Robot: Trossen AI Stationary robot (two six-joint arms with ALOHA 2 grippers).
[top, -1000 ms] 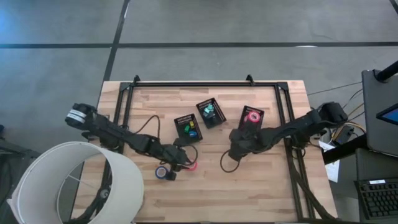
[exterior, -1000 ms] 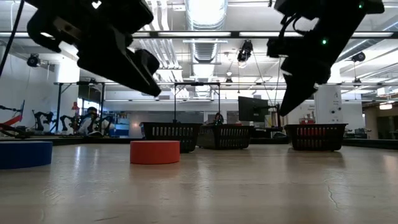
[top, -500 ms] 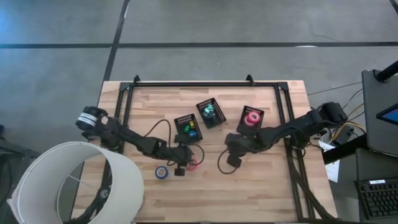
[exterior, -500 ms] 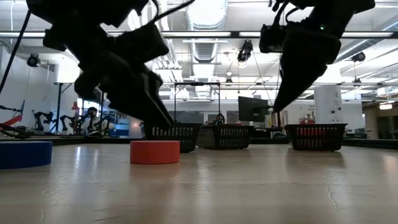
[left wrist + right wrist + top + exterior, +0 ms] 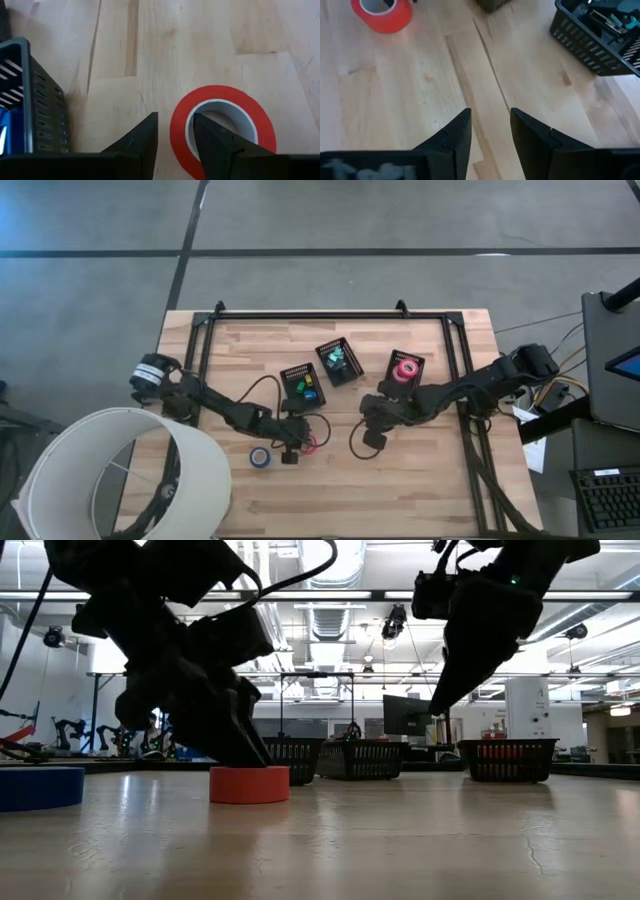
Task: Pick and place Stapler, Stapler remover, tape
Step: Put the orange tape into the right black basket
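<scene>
On the wooden desk (image 5: 420, 480) we see, at the far left corner nearest us, a large white drum-shaped shade (image 5: 120, 475) overhanging the edge. The left arm reaches from that side toward the middle, its end effector (image 5: 290, 452) down at the surface. Just left of it lies a blue tape (image 5: 259, 457), flat on the wood. Just right of it lies a red tape (image 5: 222, 127), also flat; in the left wrist view the two fingers (image 5: 137, 142) stand slightly apart with one finger inside the ring's hollow and the other outside, straddling the wall of the roll without clamping it. A black mesh bin (image 5: 302, 384) stands close behind this end effector, with small green, blue and yellow pieces in it.

Further right, a second bin (image 5: 338, 361) sits tilted, holding teal-coloured things. A third bin (image 5: 403, 370) holds a pink tape (image 5: 406, 367). Red shows beside the pink roll, though we cannot make out what it is.

The right end effector (image 5: 368, 436) hangs over bare wood near the desk's middle, its fingers (image 5: 452, 137) parted and holding nothing. No bin stands between it and the red tape.

We can read no labels or writing on any of these things.
</scene>
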